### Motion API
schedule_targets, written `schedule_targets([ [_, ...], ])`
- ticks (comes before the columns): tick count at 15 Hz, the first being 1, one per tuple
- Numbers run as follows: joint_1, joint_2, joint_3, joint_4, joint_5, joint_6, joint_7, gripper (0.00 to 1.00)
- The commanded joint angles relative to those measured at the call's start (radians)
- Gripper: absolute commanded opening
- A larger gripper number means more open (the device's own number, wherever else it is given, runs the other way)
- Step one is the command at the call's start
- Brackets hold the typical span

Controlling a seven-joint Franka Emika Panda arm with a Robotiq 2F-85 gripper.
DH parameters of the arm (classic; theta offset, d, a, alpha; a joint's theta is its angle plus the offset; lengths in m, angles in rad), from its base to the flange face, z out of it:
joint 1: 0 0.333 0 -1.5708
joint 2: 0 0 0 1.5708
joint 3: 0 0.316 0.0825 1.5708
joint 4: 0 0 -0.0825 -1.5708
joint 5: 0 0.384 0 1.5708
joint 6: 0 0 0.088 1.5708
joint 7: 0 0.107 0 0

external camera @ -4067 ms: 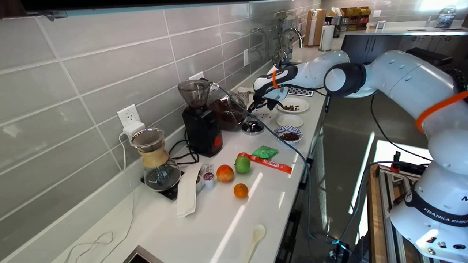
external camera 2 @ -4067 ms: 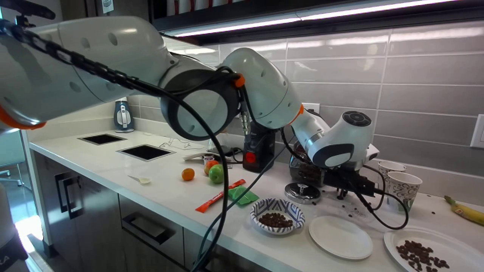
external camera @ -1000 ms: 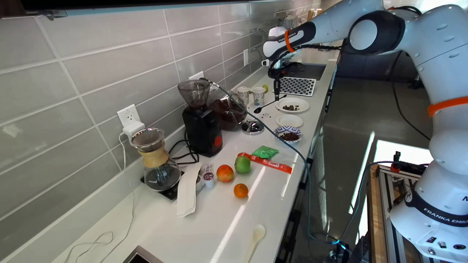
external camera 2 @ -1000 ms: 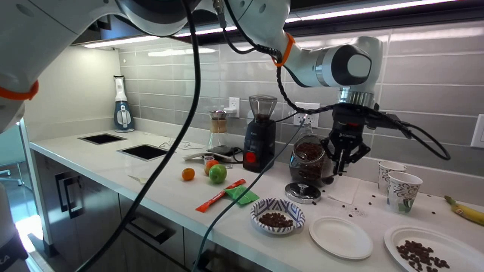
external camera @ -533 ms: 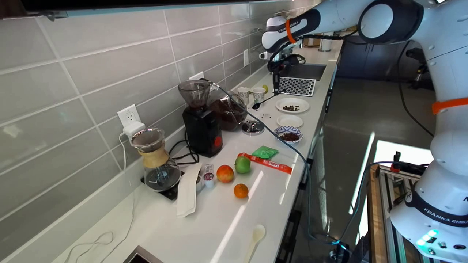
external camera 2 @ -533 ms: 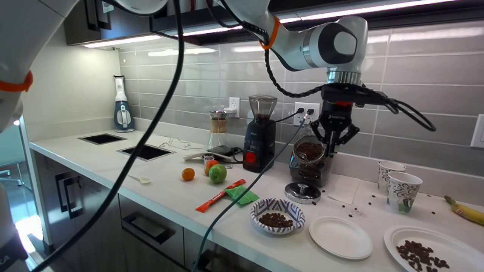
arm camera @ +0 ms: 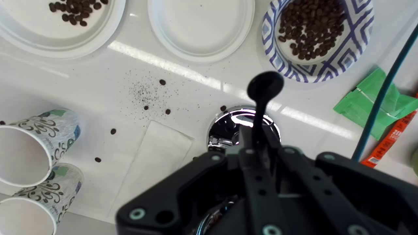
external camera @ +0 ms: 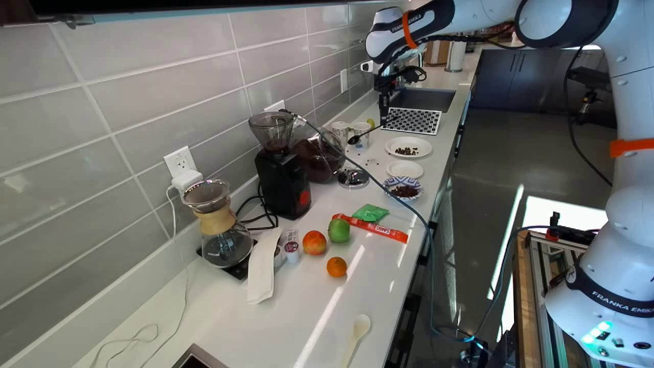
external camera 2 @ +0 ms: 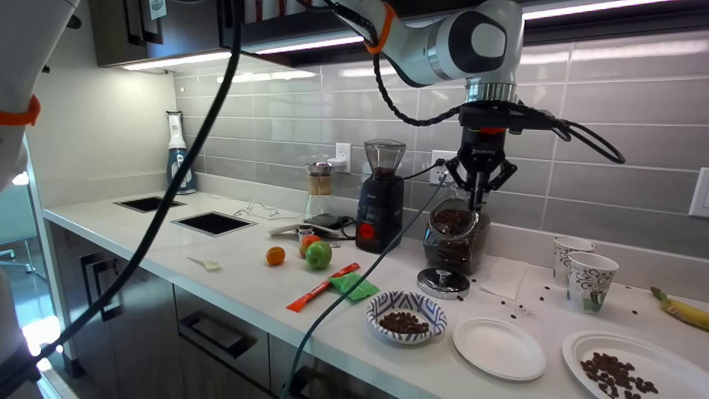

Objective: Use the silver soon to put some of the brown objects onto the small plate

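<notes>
Probably pre-scoop: held dark spoon (arm camera: 261,104) clamped in gripper (external camera 2: 476,204); next likely needed coffee beans (arm camera: 312,26) scooped onto small plate (external camera 2: 498,348).

Wrist view: gripper (arm camera: 258,137) blocks parts of spoon (arm camera: 262,98) and lid (arm camera: 222,132). Spoon too dark to tell if loaded. Small plate (arm camera: 201,32) and bowl (arm camera: 357,32) clipped by frame. Specks (arm camera: 142,93) too small to identify. In an exterior view, spoon hard to pick out against jar (external camera 2: 443,252); large plate (external camera 2: 653,360) cut off near right, banana (external camera 2: 687,312) right. Pale spoon (external camera: 360,326) loses handle end in an exterior view.
</notes>
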Motion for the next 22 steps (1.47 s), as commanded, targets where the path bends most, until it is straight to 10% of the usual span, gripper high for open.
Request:
schedule_targets([
  [1, 0.069, 0.014, -0.062, -0.004, 0.051, 0.051, -0.026, 0.02],
  [22, 0.174, 0.286, -0.087, 0.234, 0.075, 0.259, -0.003, 0.02],
])
